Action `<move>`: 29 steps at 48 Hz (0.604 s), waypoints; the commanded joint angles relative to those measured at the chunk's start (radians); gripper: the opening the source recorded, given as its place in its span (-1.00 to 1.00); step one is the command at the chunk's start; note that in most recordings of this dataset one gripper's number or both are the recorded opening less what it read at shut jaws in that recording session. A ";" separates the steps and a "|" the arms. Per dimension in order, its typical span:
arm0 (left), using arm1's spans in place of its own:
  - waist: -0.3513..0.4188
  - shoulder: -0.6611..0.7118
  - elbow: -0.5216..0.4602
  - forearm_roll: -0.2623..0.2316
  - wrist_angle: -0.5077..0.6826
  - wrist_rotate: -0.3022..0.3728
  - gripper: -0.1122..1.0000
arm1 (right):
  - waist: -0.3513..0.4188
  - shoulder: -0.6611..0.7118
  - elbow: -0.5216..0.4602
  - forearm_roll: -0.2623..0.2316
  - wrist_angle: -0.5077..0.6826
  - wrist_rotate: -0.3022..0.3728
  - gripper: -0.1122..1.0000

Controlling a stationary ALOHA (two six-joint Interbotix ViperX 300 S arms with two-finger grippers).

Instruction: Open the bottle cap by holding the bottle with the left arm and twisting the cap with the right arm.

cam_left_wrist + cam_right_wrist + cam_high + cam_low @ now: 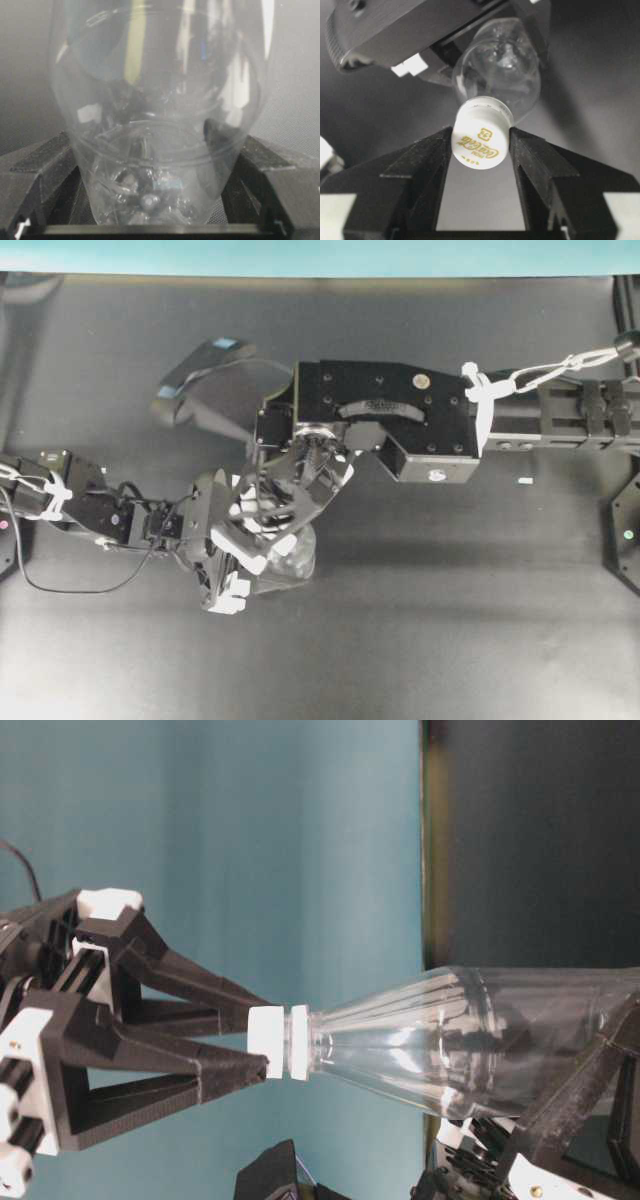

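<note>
Bottle (470, 1040): clear plastic, round body, rounded shoulders tapering to a narrow neck; held standing on the dark table (420, 640) between the two grippers. In the table-level view it lies sideways across the picture, neck pointing left.

Bottle cap (481, 134): small, round, white, gold lettering on its top face; seated on the neck. In the table-level view a thin white ring sits just behind it.

Left gripper (150, 200): clenched on the bottle's body; black fingers (45, 170) press against both sides of the clear wall in the left wrist view.

Left arm (110, 515): slim, black, loose black wires; enters from the left edge of the overhead view.

Right gripper (481, 150): grasping the cap; both open-lattice black fingers (427, 165) touch opposite sides of it in the right wrist view, confirmed from table level (262, 1042).

Right arm (400, 415): bulky, boxy, black, with curved slot and white cable tie (478, 395); reaches in from the right of the overhead view and bends down over the bottle.

Fleck (524, 481): tiny, white, rectangular; on the table, well apart from the bottle.
</note>
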 commanded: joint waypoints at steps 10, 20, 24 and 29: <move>0.000 -0.002 -0.003 -0.002 0.002 -0.003 0.68 | 0.011 0.003 -0.005 0.000 -0.003 -0.370 -0.14; -0.002 -0.002 -0.005 -0.002 0.002 -0.003 0.68 | 0.017 0.003 -0.002 0.002 -0.005 -0.595 -0.14; 0.000 -0.002 -0.005 -0.002 0.002 -0.003 0.68 | 0.018 0.003 -0.002 0.003 -0.005 -0.670 -0.14; 0.000 0.000 -0.006 -0.002 0.002 -0.003 0.68 | 0.026 0.002 0.003 0.003 -0.005 -0.801 -0.14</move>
